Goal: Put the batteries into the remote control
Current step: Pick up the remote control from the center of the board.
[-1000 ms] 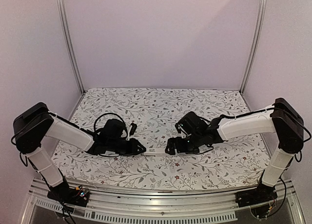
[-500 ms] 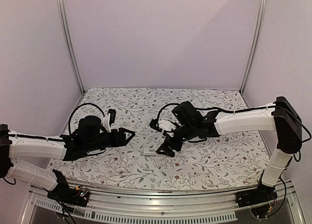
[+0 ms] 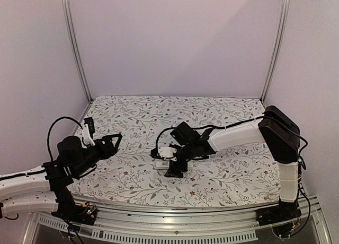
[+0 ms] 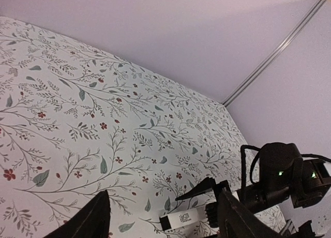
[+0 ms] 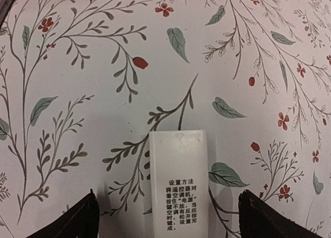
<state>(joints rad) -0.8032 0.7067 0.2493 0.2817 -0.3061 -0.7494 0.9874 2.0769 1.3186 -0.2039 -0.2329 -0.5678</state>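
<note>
Centrally, we saw the right hand (image 5: 168,220) open, its fingers (image 5: 77,220) astride the remote (image 5: 178,176) lying on the tabletop (image 5: 93,103); the left hand (image 4: 164,212) hung open, apart from it.

The remote control (image 5: 178,165), lying between the fingers of the right hand (image 5: 168,217), carries black Chinese print headed 设置方法. The lines below read 将遥控器对着空调机,按住"电源"键不放,当空调有反应时,松开按键,设置完成. A small raised triangle (image 5: 179,136) sits beyond the heading, at the end farthest from the hand. In the left wrist view the same print is too small to read.
</note>
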